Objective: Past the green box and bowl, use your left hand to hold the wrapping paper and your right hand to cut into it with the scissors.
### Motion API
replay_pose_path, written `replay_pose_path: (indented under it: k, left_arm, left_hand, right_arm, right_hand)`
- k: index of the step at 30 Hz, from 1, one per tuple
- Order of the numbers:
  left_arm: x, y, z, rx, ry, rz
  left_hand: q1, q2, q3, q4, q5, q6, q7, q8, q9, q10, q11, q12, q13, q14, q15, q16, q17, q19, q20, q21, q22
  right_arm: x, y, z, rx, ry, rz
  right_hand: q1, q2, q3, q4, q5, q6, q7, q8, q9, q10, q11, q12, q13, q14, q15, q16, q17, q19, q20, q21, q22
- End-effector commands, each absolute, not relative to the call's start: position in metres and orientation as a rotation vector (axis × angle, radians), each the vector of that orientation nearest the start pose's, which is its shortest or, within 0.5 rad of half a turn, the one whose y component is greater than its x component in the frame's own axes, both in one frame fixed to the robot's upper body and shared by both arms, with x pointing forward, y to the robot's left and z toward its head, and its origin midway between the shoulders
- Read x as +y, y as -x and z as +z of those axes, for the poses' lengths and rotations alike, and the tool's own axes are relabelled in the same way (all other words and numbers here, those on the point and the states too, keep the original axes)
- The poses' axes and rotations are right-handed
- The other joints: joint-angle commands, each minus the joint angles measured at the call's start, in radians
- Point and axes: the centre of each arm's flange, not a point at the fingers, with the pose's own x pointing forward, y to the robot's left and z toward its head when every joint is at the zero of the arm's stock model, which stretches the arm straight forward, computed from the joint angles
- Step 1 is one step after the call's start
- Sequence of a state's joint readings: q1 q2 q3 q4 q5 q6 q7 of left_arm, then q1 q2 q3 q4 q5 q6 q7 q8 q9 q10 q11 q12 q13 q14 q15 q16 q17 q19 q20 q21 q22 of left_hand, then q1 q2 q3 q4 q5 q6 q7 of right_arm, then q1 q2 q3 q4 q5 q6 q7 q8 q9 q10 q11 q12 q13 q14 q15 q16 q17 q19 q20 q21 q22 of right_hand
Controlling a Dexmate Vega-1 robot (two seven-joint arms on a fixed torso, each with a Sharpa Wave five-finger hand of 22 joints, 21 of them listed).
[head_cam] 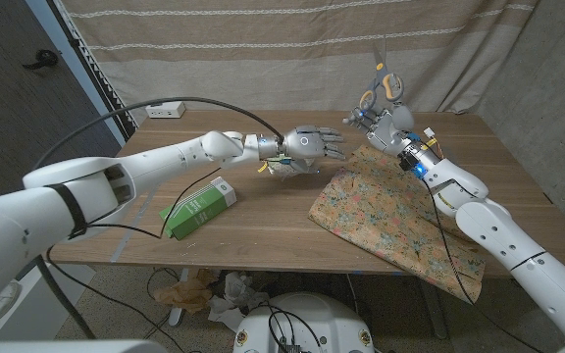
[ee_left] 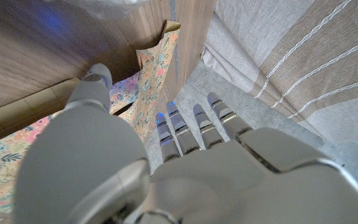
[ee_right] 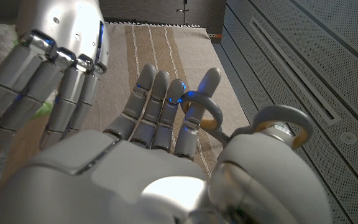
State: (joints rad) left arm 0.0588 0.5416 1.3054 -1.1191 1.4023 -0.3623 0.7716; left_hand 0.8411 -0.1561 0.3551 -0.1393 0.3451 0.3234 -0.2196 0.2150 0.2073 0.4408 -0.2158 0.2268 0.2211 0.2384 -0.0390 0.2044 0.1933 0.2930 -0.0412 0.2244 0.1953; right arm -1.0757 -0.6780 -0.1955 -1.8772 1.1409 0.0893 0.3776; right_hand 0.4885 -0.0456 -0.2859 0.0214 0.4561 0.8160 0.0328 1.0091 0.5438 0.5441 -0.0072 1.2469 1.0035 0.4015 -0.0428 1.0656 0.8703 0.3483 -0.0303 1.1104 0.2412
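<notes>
Paper [head_cam: 390, 221] lies flat under and in front of your right forearm, its near corner hanging off the table [head_cam: 263, 221] edge toward you, its far edge just below your right hand [head_cam: 388, 126]. That hand is raised above the far edge and holds the scissors [head_cam: 381, 90], fingers through the yellow-lined loops, blades pointing up and away from the sheet; whether the blades are parted I cannot tell. Your left hand [head_cam: 312, 144] hovers lower than it, fingers straight and apart, holding nothing, fingertips reaching toward the paper's far corner but not on it. Below that hand sits a clear bowl [head_cam: 284, 169], and nearer along your left forearm lies the green box [head_cam: 198, 206]. The main risk, I judge, is cutting before the sheet is pinned: loose paper will likely slide or fold between the blades instead of shearing. Dropping your left hand too soon could knock the bowl. With the two hands so near, swinging the blades down may bring the tips against your left fingers. The overhang could also drag the sheet off if nudged.
</notes>
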Motion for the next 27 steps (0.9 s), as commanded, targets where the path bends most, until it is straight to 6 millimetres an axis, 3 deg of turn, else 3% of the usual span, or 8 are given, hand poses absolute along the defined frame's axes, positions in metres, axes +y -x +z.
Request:
replay_pose_path:
  k: [1, 27]
  left_arm:
    - [0.056, -0.63, 0.023, 2.286, 2.621, 0.205]
    - [0.031, -0.648, 0.007, 2.306, 2.563, 0.189]
  left_hand:
    - [-0.001, 0.011, -0.003, 0.0, 0.006, 0.016, -0.001, 0.011, 0.001, 0.008, 0.001, 0.004, 0.004, 0.009, -0.172, 0.003, 0.002, 0.013, -0.027, 0.007, 0.0]
    - [0.013, 0.028, 0.004, -0.003, 0.011, 0.04, -0.002, 0.016, 0.002, -0.01, 0.001, -0.003, 0.005, -0.002, -0.173, -0.004, 0.003, 0.014, -0.031, 0.007, 0.001]
  right_arm:
    - [-0.246, -0.511, 0.039, -0.682, -0.296, 0.811]
    - [-0.252, -0.51, 0.041, -0.701, -0.305, 0.795]
  right_hand:
    - [0.003, 0.008, -0.003, -0.007, 0.001, -0.058, 0.077, -0.001, 0.004, 0.001, -0.004, 0.008, 0.002, 0.0, -0.068, 0.006, 0.001, 0.001, -0.005, 0.004, 0.001]
    - [0.004, 0.013, -0.002, -0.013, 0.002, -0.055, 0.077, -0.007, 0.009, 0.001, -0.003, 0.016, -0.008, -0.002, -0.068, 0.013, -0.008, 0.0, -0.007, 0.01, -0.007]
